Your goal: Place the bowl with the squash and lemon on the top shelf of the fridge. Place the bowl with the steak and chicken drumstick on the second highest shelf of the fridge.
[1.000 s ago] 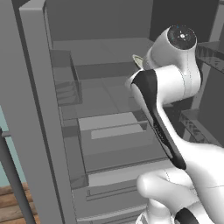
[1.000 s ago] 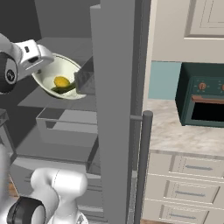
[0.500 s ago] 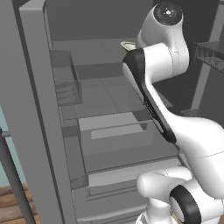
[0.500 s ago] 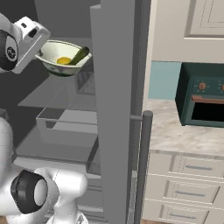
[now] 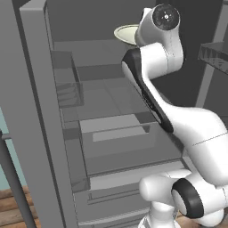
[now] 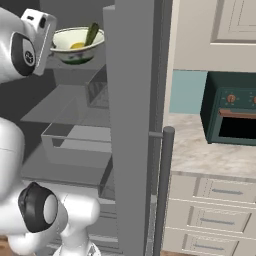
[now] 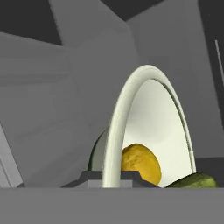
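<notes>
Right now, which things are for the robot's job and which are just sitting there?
For the job:
bowl
lemon
squash
fridge
gripper, holding the bowl's rim

Just there:
green oven
marble counter
drawers

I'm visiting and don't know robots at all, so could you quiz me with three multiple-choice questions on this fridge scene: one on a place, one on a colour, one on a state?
1. Where is the bowl with the squash and lemon?
A. High at the fridge, top shelf level
B. On the marble counter
C. Inside the oven

2. What colour is the lemon?
A. Red
B. Yellow
C. Blue

3. How is the gripper?
A. Open, far from the bowl
B. Shut on the bowl's rim
C. Holding the fridge handle

Answers: 1 A, the right base view shows it up high. 2 B, yellow in the hand view. 3 B, the fingertips flank the rim.
</notes>
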